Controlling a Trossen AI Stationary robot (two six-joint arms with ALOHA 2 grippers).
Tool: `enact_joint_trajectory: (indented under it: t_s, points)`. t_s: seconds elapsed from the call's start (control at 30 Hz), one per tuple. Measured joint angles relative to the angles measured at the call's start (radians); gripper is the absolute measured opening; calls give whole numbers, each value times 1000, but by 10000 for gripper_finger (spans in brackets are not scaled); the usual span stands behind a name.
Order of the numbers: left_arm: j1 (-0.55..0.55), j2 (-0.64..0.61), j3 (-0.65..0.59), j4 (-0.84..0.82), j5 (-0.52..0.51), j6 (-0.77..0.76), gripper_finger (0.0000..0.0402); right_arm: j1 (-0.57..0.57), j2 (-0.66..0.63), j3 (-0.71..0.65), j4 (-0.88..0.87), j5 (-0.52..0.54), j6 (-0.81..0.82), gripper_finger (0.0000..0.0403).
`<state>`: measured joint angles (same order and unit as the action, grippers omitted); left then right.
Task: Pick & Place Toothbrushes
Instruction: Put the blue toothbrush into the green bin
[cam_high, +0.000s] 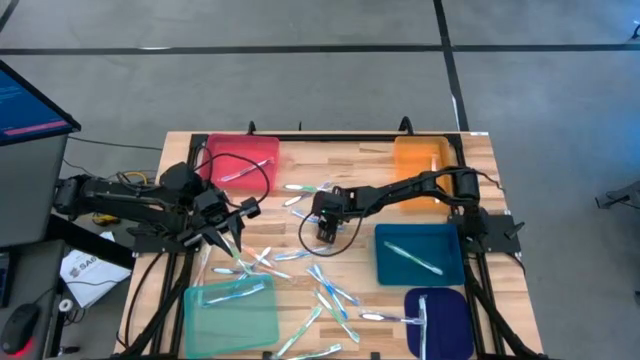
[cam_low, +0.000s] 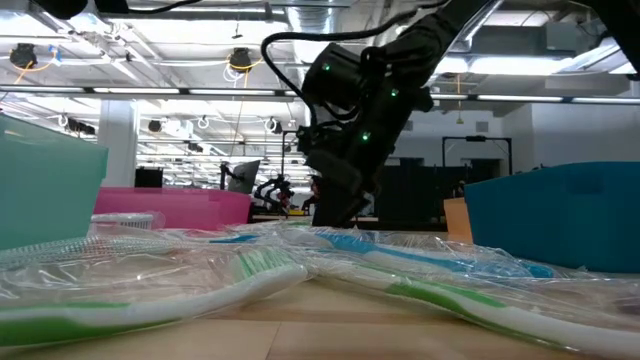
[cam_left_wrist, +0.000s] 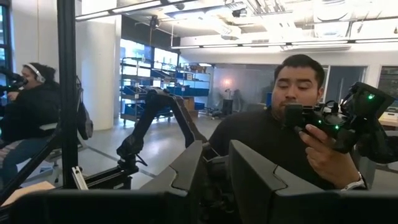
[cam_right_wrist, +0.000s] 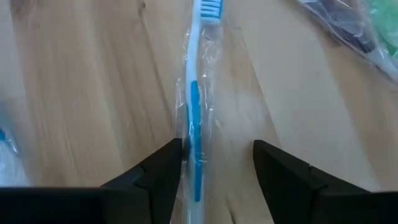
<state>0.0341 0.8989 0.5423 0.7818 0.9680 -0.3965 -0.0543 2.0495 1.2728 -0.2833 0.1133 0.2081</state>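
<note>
Right pincer (cam_right_wrist: 214, 165) stands open astride a blue-and-white toothbrush (cam_right_wrist: 194, 106) lying on the surface (cam_right_wrist: 81, 93); pick in hand, closure next. Left pincer (cam_high: 232, 225): state undetermined

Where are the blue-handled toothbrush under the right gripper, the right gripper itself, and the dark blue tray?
Blue-handled toothbrush (cam_right_wrist: 193, 106): right wrist view, on its blue handle stripe.
Right gripper (cam_right_wrist: 217, 163): right wrist view, midway between its fingertips, open around the toothbrush.
Dark blue tray (cam_high: 452, 318): high view, on a bare part of its floor.
</note>
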Motion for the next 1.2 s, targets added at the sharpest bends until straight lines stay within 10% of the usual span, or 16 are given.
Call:
enact_joint_trajectory:
  t_s: [0.73, 1.2]
  points:
    - [0, 0, 0, 0, -5, 6, 72, 32, 25, 2, -16, -23, -1, 136]
    - [0, 0, 0, 0, -8, 7, 72, 56, 31, 35, -43, 4, 9, 295]
